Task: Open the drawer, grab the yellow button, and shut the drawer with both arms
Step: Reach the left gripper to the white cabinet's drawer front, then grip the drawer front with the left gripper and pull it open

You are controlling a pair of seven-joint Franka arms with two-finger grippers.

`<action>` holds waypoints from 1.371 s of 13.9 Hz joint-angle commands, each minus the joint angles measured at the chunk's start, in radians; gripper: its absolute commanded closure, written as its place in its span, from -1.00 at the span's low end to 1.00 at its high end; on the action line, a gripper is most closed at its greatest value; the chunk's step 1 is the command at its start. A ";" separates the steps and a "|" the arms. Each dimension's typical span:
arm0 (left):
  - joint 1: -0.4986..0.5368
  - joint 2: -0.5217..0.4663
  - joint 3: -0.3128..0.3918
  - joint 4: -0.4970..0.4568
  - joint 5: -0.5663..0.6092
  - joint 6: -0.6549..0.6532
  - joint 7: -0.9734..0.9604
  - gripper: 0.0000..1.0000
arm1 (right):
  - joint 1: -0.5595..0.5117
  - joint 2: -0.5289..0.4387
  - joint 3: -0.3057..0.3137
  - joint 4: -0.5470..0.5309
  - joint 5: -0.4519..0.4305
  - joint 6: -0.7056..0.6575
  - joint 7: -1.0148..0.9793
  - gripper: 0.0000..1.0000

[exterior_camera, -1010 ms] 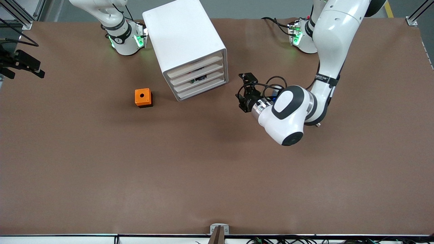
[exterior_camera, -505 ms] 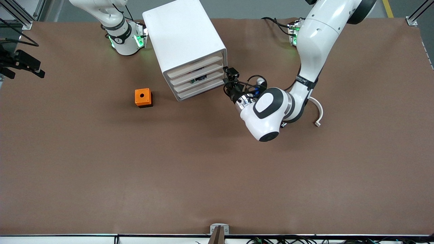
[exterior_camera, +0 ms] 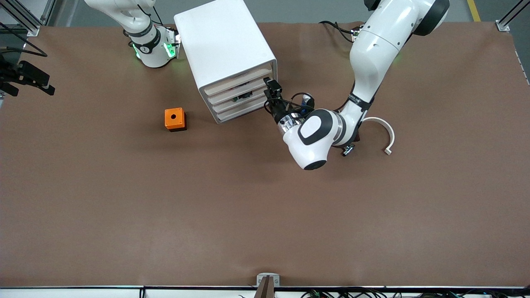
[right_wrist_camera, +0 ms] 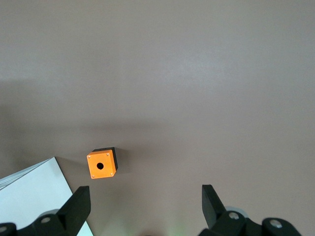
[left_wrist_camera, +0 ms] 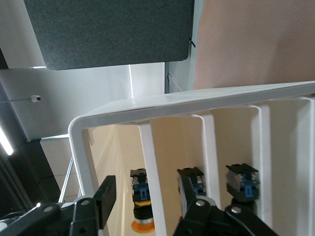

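Since the earlier frames, the left gripper (exterior_camera: 270, 92) has been swung in from open table to the front of the white cabinet (exterior_camera: 225, 54), at the end nearer the left arm's base. Its fingers (left_wrist_camera: 106, 196) are seen partly spread with a drawer's (exterior_camera: 236, 90) front edge (left_wrist_camera: 147, 162) between them, not yet pinched, presumably so that the drawer can be pulled out. The button (left_wrist_camera: 140, 201) is seen in the left wrist view inside that drawer, just past the fingertips, orange cap toward the bottom of the picture. The right gripper (right_wrist_camera: 142, 204) is held spread wide, waiting high over the table above the orange cube (exterior_camera: 175, 118), which lies beside the cabinet.
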 commanded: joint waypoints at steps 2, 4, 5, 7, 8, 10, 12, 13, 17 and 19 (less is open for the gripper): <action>-0.049 0.005 0.001 -0.005 -0.025 -0.012 -0.024 -0.19 | -0.009 -0.026 0.005 -0.023 -0.001 0.003 -0.011 -1.00; -0.075 0.005 0.001 -0.023 -0.025 -0.013 -0.024 -0.08 | -0.009 -0.026 0.005 -0.023 -0.001 0.003 -0.011 -1.00; -0.083 0.003 0.001 -0.036 -0.025 -0.013 -0.024 0.00 | -0.009 -0.026 0.005 -0.023 -0.001 0.003 -0.012 -1.00; -0.099 0.005 -0.001 -0.042 -0.025 -0.022 -0.024 0.21 | -0.009 -0.026 0.005 -0.024 -0.001 0.003 -0.012 -1.00; -0.106 0.003 -0.001 -0.045 -0.025 -0.027 -0.023 0.34 | -0.009 -0.026 0.005 -0.024 -0.001 0.003 -0.012 -1.00; -0.109 0.003 -0.001 -0.050 -0.025 -0.030 -0.024 0.54 | -0.009 -0.026 0.005 -0.024 -0.001 0.003 -0.012 -1.00; -0.109 0.005 -0.001 -0.051 -0.025 -0.030 -0.024 0.59 | -0.010 -0.026 0.005 -0.024 -0.001 0.003 -0.012 -1.00; -0.109 0.005 -0.001 -0.051 -0.025 -0.030 -0.026 0.65 | -0.010 -0.026 0.005 -0.024 -0.001 0.003 -0.012 -1.00; -0.097 0.008 -0.001 -0.048 -0.027 -0.030 -0.024 0.76 | -0.010 -0.025 0.005 -0.024 -0.001 0.003 -0.012 -1.00; -0.079 0.012 0.002 -0.046 -0.025 -0.029 -0.023 0.77 | -0.010 -0.025 0.005 -0.024 -0.001 0.003 -0.012 -1.00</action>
